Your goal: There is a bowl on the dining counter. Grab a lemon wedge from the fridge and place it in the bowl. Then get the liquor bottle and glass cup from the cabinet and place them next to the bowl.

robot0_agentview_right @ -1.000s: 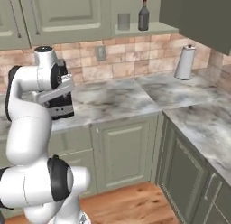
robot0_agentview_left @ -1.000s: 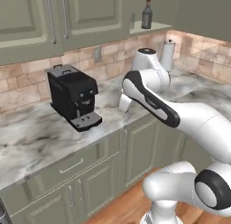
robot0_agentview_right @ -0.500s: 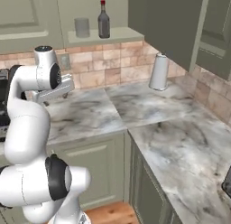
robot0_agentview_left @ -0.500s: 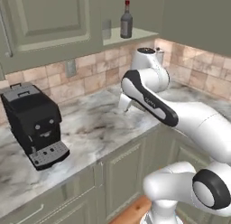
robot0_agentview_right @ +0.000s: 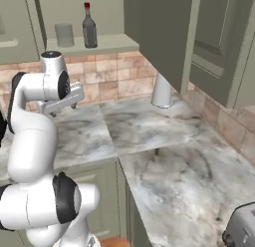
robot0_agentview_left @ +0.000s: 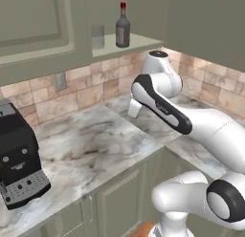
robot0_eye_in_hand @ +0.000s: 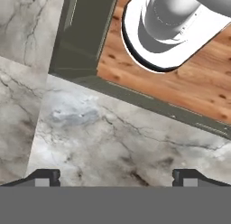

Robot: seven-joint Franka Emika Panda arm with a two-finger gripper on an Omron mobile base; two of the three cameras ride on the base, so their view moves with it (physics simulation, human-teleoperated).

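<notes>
The dark liquor bottle point(robot0_agentview_left: 123, 26) with a red cap stands upright on the open cabinet shelf point(robot0_agentview_left: 139, 40), and the glass cup point(robot0_agentview_left: 97, 37) stands just left of it. Both show again from the right side, bottle point(robot0_agentview_right: 89, 27) and cup point(robot0_agentview_right: 64, 35). My gripper point(robot0_eye_in_hand: 116, 175) is open, its fingertips point(robot0_eye_in_hand: 43, 176) far apart with nothing between them. It points down at the marble counter point(robot0_eye_in_hand: 113, 137) near its front edge, well below the shelf. The bowl, the lemon wedge and the fridge are out of view.
A black coffee machine point(robot0_agentview_left: 16, 159) stands on the counter at the left. A paper towel roll point(robot0_agentview_right: 162, 89) sits in the corner, under an open cabinet door point(robot0_agentview_right: 159, 32). A toaster point(robot0_agentview_right: 241, 226) is at the near right. Wooden floor point(robot0_eye_in_hand: 180, 74) lies below the counter edge.
The whole scene has shifted: the base has moved, so the coffee machine slid left and the shelf with bottle and cup is closer. The gripper stays open.
</notes>
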